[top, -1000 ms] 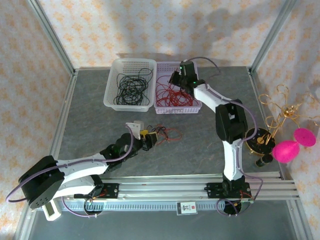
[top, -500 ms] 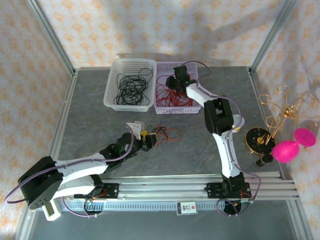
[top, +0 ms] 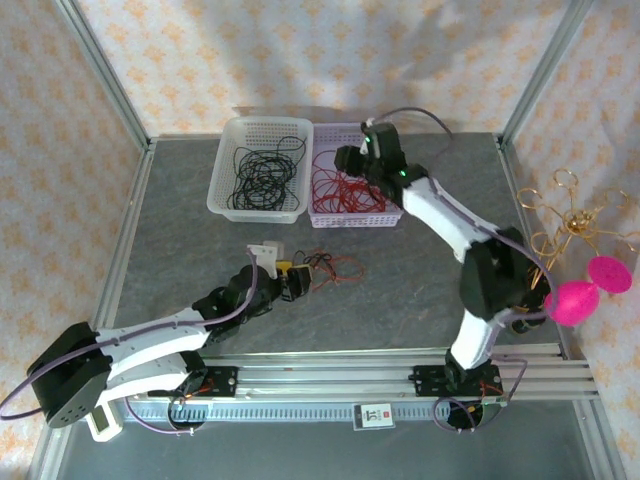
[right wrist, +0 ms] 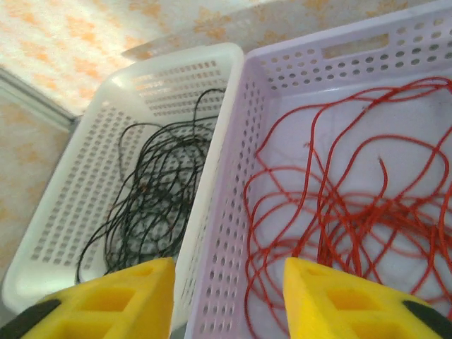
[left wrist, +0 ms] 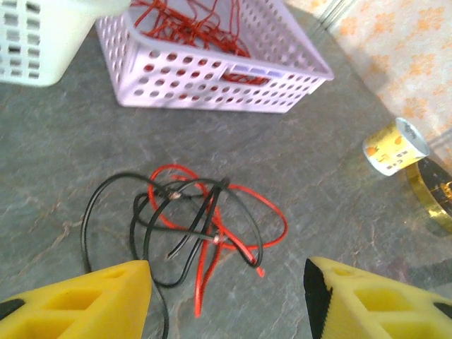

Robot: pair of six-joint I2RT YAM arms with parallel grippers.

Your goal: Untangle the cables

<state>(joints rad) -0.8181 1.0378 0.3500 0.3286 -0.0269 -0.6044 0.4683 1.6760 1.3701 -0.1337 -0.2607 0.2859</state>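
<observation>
- Step in hand, by judgement: sorting well along, with the last knot not yet taken up.
- Cables: small red-and-black tangle lying loose on the table, just ahead of the left gripper and well short of the baskets.
- Already sorted: red strands in the lilac basket; black strands in the white basket.
- Left gripper: yellow fingers spread wide, nothing between them, aimed low at the tangle. One black loop trails close to the left finger; contact impossible to confirm.
- Left arm: stretched low and forward across the table from its base, wrist near the surface.
- Right gripper: fingers apart and empty, poised above the seam where the two baskets meet.
- Right arm: reached far forward and leftward, elbow raised high, wrist tilted down toward the baskets.
- Next move, by judgement: close on a single strand at the edge of the knot, not on the crossing in the middle; bring the right gripper back to hold or draw the other colour; pull slowly so the loops slip rather than tighten.
</observation>
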